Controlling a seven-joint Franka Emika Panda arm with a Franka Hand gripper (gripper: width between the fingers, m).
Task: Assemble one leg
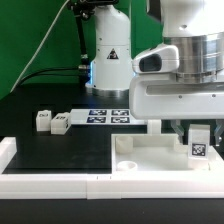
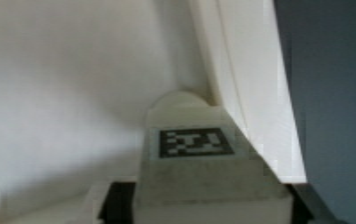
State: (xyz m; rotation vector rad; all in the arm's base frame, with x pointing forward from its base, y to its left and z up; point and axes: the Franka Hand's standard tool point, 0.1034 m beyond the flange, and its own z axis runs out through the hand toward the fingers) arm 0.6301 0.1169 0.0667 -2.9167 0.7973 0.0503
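My gripper (image 1: 199,130) is shut on a leg (image 1: 199,148), a small white block with a black-and-white tag. It holds the leg upright, low over the exterior view's right part of the large flat white panel (image 1: 160,166). In the wrist view the leg (image 2: 196,140) sits between the two black fingers (image 2: 122,203), its far end close to the panel's (image 2: 68,90) edge. Whether the leg touches the panel I cannot tell. Two more legs (image 1: 43,120) (image 1: 61,123) lie on the black table at the exterior view's left.
The marker board (image 1: 108,115) lies behind the panel in front of the arm's base (image 1: 108,60). A low white wall (image 1: 50,181) runs along the front and the exterior view's left. A round hole (image 1: 128,165) shows in the panel.
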